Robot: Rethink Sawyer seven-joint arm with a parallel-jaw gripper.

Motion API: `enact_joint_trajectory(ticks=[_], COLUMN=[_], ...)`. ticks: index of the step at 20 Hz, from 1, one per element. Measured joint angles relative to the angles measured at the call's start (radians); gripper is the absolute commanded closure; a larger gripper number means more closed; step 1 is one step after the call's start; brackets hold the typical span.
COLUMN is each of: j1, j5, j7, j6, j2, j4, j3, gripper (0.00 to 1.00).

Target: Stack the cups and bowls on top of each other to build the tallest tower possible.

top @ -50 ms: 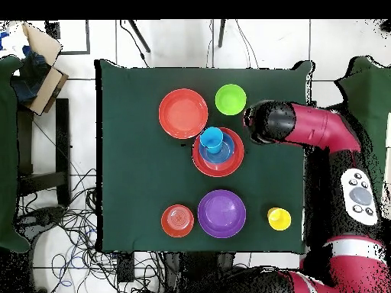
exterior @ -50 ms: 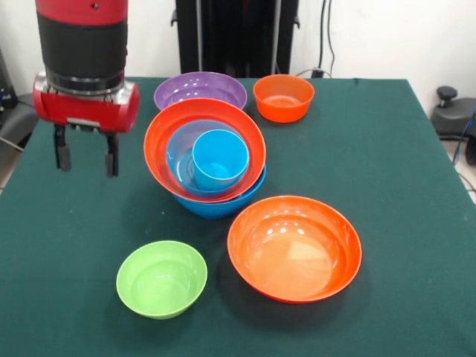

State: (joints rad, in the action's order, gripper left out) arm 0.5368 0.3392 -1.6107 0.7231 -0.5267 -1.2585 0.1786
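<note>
On green table, nested tower of bowls topped by blue cup set at centre, tool held released and empty beside it, lime bowl, orange bowl, purple bowl, small orange bowl placed around, yellow cup apart.

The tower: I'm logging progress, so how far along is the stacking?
Partly done. The tower already nests a blue bowl, an orange bowl, a smaller blue bowl and the blue cup. Nothing is in hand: the gripper hangs empty beside it, jaws open. Left loose are the large orange bowl, green bowl, purple bowl, small orange bowl and yellow cup.
</note>
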Motion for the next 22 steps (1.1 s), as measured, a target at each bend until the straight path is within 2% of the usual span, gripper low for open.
enact_joint_trajectory(ticks=[10, 16, 22], j1=[-0.087, -0.135, -0.171], j5=[-0.002, -0.002, -0.004], j7=[0.000, -0.001, -0.007], j6=[0.164, 0.170, 0.170], j2=[0.151, 0.187, 0.198], j4=[0.257, 0.308, 0.309], j3=[-0.009, -0.044, -0.080], gripper=[0.00, 0.00, 0.00])
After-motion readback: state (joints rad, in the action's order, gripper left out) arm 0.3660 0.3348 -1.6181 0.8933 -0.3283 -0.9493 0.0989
